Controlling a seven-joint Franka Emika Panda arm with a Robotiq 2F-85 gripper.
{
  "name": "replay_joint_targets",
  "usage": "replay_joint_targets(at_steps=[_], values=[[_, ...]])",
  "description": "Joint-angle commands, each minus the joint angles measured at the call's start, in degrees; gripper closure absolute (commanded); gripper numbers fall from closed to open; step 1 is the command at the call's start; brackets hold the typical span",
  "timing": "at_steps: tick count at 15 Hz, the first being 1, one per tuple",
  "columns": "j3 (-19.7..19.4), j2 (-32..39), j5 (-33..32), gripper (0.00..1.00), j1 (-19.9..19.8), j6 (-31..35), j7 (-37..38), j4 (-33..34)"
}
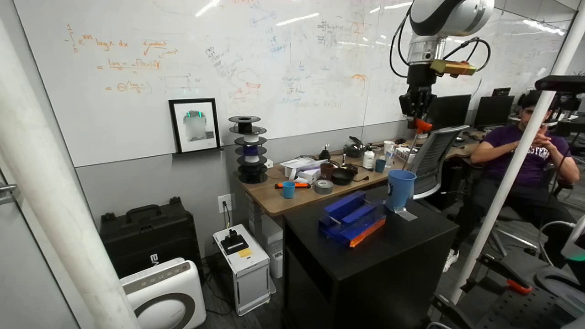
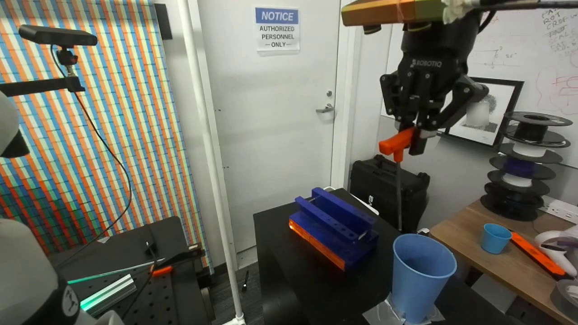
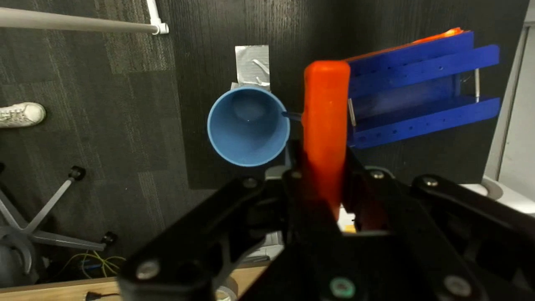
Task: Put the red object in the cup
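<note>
Above the black stand (image 1: 406, 251), the gripper (image 2: 411, 135) is held with its fingers pointing down, and its jaws are pressed from both sides on the handle of the red object (image 2: 393, 144), which is thus borne in the air and not yet housed in the cup. On the stand, the blue box (image 2: 332, 223) is set a little apart from the cup (image 2: 420, 289), which is stood upright with its mouth upward. In the wrist view, the cup is found just to the left of the handle and the box to the right, so the grip is not lined up with the mouth there. The handle's long axis is seen there to run out from between the fingers, while the thin shaft (image 2: 399, 198) is hung beneath it, close to upright in an exterior view. The coming move is judged to turn on the shaft's tip (image 3: 290, 114): in the wrist view it is seen against the cup's rim on the side nearer the box, not over the middle of the mouth. Whether the rim is touched or only overlapped cannot be told. A small shift toward the cup's centre seems to be called for before any lowering; otherwise the rim could be struck by the tip and the handle twisted in the grip.
</note>
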Motion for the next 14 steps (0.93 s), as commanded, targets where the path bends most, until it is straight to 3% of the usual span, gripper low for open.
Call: replay_joint_targets(at_steps=[1, 11, 13, 14], values=[[-0.61, 3.97, 1.26, 0.87, -0.53, 5.15, 0.47, 1.53], [0.50, 19.75, 9.99, 0.86, -2.48, 8.12, -2.37, 4.79], [0.74, 20.37, 11.07, 0.53, -3.32, 7.27, -2.66, 4.99], [0.88, 20.17, 11.83, 0.47, -3.67, 6.90, -3.01, 4.78]])
